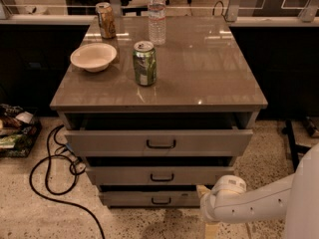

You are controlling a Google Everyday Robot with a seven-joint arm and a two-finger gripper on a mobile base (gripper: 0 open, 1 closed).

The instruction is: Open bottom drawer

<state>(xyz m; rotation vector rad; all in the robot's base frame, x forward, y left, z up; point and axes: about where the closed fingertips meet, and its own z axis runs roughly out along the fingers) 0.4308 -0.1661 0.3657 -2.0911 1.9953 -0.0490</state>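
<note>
The bottom drawer is the lowest, thinnest grey front of the cabinet, with a small black loop handle. It sits slightly pulled out, with a dark gap above it. My gripper is at the end of the white arm coming in from the lower right. It is low near the floor, at the drawer's right end, to the right of the handle. Whether it touches the drawer front I cannot tell.
The middle drawer and top drawer are also partly out. On the cabinet top stand a green can, a bowl, a brown can and a water bottle. A black cable loops on the floor at left.
</note>
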